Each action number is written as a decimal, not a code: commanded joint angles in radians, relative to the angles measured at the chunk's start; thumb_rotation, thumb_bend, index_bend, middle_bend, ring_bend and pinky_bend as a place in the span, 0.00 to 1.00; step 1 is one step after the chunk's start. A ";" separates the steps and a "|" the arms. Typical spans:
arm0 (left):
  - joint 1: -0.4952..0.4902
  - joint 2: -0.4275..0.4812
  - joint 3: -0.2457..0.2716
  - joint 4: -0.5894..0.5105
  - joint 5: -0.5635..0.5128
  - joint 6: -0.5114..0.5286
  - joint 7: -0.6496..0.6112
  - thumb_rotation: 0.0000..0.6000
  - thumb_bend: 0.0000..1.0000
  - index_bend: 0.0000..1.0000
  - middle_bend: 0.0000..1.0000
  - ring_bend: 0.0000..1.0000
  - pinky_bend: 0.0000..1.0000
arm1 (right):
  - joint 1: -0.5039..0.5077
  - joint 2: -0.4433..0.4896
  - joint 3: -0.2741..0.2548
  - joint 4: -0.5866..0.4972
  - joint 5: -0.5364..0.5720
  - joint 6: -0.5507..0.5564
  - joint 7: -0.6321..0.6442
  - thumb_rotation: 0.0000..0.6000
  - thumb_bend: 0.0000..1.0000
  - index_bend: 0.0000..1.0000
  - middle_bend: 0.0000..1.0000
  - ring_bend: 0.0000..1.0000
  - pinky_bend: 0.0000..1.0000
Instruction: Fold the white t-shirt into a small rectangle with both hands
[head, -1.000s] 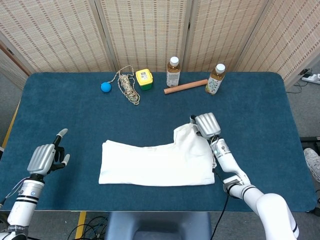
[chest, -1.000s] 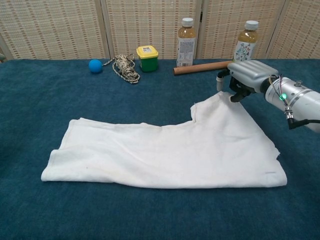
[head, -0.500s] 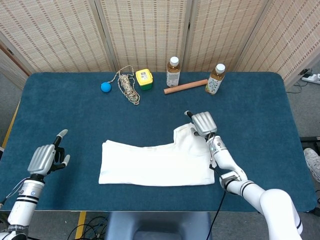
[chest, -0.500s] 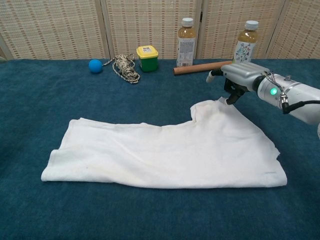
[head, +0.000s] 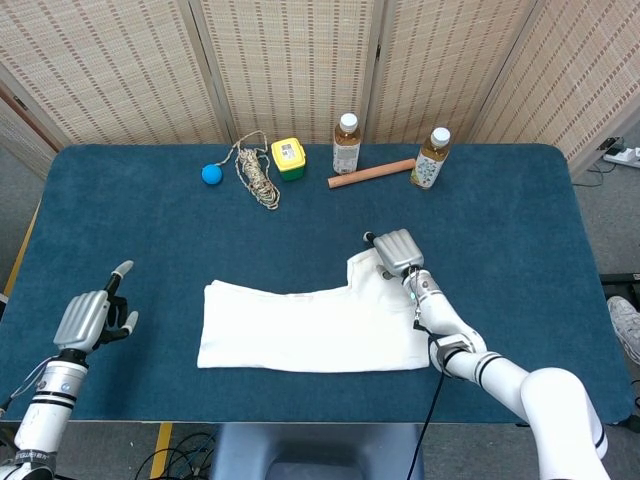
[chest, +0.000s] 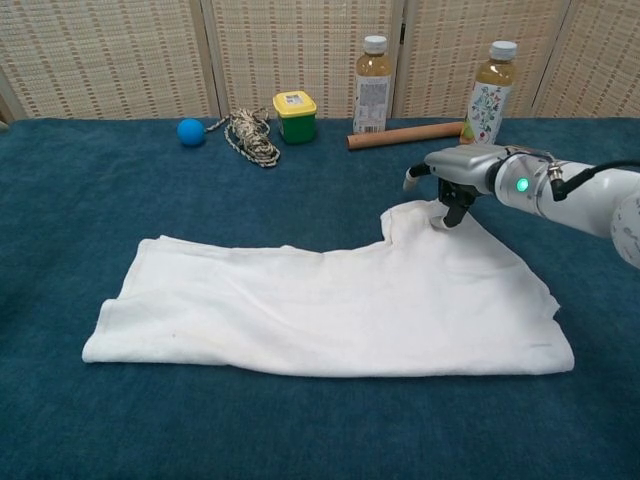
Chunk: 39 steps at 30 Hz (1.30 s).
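While the left hand (head: 92, 316) hangs off near the table's left front edge, well apart from any cloth, fingers loosely spread and holding nothing, only the head view shows it. White t-shirt (chest: 330, 305) lies flat mid-table, already folded into a long band running left-right, with a raised flap at its right far corner. Blue table (head: 520, 250) surface bare around it. Along the far edge: blue ball (head: 211, 174), rope coil (head: 257, 175), yellow-lidded tub (head: 289, 158), two bottles (head: 346, 144), wooden rod (head: 371, 173) between them; all well clear of the shirt.

Right hand (chest: 455, 175) sits over that far right corner of the shirt, fingers apart, one tip on the fabric, the other off it past the edge. Cloth is not actually pinched.

Step in hand, by my read: securing the right corner for the next fold. Shirt still a long strip, so the task is partway. Next move likely needs a firm pinch on that corner, the left hand brought in to hold or grab the cloth, then the right end carried over leftward to shorten the band.
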<state>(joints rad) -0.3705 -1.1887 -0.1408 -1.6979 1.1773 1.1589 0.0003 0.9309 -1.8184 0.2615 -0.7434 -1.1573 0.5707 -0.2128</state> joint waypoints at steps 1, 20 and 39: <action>0.001 0.000 0.001 0.001 0.001 0.000 0.000 1.00 0.45 0.00 0.78 0.73 0.97 | 0.007 -0.003 -0.003 -0.004 0.012 -0.002 -0.019 1.00 0.38 0.22 0.91 0.94 1.00; 0.003 -0.004 -0.001 -0.001 0.010 0.001 0.002 1.00 0.45 0.00 0.78 0.73 0.97 | -0.035 0.024 -0.050 -0.057 -0.040 0.083 0.051 1.00 0.45 0.50 0.92 0.94 1.00; 0.008 -0.003 0.006 -0.001 0.028 0.001 -0.008 1.00 0.45 0.00 0.78 0.73 0.97 | -0.233 0.163 -0.150 -0.403 -0.151 0.410 -0.020 1.00 0.48 0.56 0.93 0.94 1.00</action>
<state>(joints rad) -0.3630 -1.1920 -0.1352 -1.6990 1.2044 1.1600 -0.0076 0.7251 -1.6756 0.1265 -1.1108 -1.3042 0.9583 -0.2069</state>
